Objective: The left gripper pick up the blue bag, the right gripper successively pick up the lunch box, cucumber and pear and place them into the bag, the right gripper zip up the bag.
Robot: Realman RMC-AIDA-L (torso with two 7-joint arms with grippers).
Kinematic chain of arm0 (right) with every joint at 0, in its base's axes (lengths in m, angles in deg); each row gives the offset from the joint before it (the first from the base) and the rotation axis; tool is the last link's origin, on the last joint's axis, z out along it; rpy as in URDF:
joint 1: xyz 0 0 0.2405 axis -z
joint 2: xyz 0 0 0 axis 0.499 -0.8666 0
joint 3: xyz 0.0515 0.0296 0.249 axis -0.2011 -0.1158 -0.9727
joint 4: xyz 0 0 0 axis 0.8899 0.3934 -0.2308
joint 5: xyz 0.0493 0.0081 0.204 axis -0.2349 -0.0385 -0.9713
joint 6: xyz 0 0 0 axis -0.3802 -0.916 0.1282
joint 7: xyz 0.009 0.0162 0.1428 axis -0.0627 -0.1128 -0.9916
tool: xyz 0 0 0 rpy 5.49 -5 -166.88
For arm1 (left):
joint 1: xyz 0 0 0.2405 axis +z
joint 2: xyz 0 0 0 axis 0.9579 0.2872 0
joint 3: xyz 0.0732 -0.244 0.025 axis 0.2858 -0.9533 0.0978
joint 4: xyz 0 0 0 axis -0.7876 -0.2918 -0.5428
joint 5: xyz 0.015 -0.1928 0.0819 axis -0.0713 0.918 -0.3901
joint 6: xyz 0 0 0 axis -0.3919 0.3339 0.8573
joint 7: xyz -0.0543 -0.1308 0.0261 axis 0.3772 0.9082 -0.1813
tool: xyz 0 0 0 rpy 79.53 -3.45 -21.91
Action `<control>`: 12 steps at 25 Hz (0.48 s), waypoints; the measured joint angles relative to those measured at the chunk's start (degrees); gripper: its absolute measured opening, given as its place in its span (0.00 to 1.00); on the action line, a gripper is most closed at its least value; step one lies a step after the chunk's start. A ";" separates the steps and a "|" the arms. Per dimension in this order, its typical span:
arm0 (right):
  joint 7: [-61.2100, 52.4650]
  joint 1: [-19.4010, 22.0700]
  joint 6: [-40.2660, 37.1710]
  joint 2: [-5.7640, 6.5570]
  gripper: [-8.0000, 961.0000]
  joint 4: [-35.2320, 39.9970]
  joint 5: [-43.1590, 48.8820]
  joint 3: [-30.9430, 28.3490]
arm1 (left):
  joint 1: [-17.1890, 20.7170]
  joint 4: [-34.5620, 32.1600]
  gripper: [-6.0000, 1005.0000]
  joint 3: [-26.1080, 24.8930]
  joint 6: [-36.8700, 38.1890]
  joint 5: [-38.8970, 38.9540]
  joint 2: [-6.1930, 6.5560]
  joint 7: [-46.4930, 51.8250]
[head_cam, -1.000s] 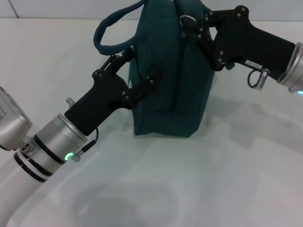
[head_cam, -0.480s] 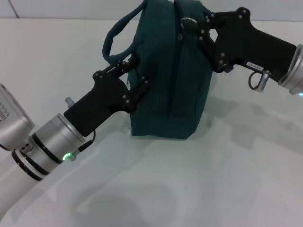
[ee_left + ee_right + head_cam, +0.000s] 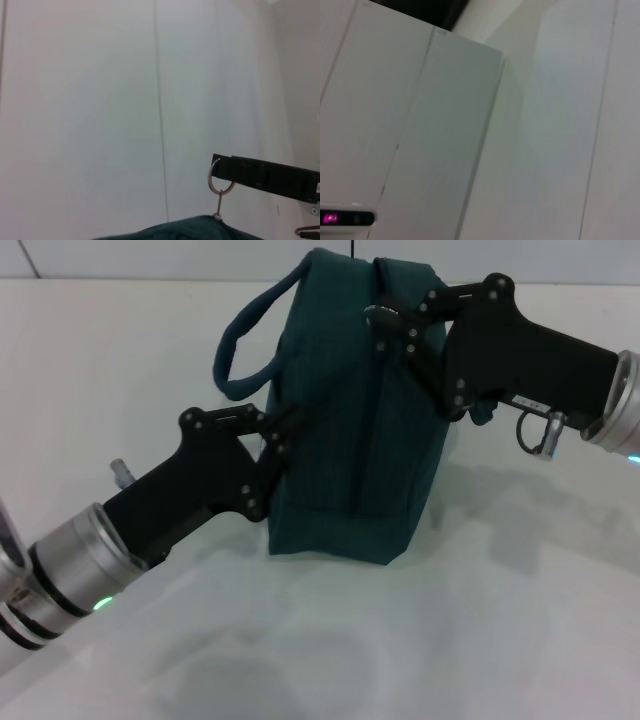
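On white tabletop (image 3: 520, 620), blue bag (image 3: 350, 440) standing upright. Left gripper (image 3: 275, 445) pressing its 9 o'clock side, finger state unclear. Right gripper (image 3: 395, 325) fingers pinching zipper ring (image 3: 218, 181) at top.

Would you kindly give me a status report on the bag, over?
Left gripper against blue bag side. Right gripper at zipper on top, ring pull hooked. Bag upright on table, nothing obstructing.
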 joint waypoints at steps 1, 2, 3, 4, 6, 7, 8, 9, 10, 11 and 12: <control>0.59 0.08 0.00 0.00 0.03 -0.01 0.02 0.23 | 0.01 0.50 0.15 -0.02 0.37 -0.05 0.05 0.07; 0.59 0.08 0.00 0.00 0.03 -0.01 0.02 0.23 | -0.01 0.86 0.13 -0.02 0.59 -0.06 0.09 0.27; 0.66 0.06 0.14 0.00 0.03 -0.08 0.03 0.23 | -0.05 0.99 0.12 -0.03 0.59 -0.06 0.13 0.51; 0.69 -0.03 0.28 0.00 0.03 -0.26 0.02 0.23 | -0.08 1.10 0.10 -0.04 0.56 -0.05 0.15 0.71; 0.73 -0.23 0.43 0.00 0.03 -0.50 -0.04 0.24 | -0.10 1.12 0.06 -0.06 0.35 -0.02 0.09 0.97; 0.74 -0.28 0.49 0.00 0.03 -0.52 -0.08 0.23 | -0.09 1.11 0.05 -0.08 0.28 -0.01 0.07 1.03; 0.74 -0.25 0.48 0.00 0.03 -0.48 -0.08 0.24 | -0.11 1.13 0.05 -0.08 0.24 -0.02 0.08 1.06; 0.75 -0.17 0.38 0.00 0.03 -0.36 -0.08 0.43 | -0.12 1.16 0.04 -0.07 0.23 -0.03 0.11 1.09; 0.78 -0.09 0.25 0.01 0.03 -0.17 -0.07 0.73 | -0.14 1.31 0.04 -0.07 0.24 -0.02 0.16 1.13; 0.93 -0.08 0.15 0.00 0.03 -0.04 -0.04 1.23 | -0.14 1.71 0.04 -0.13 0.31 0.04 0.20 1.16; 1.08 -0.10 0.04 0.01 0.03 0.04 -0.03 1.67 | -0.13 2.12 0.04 -0.22 0.41 0.15 0.24 1.17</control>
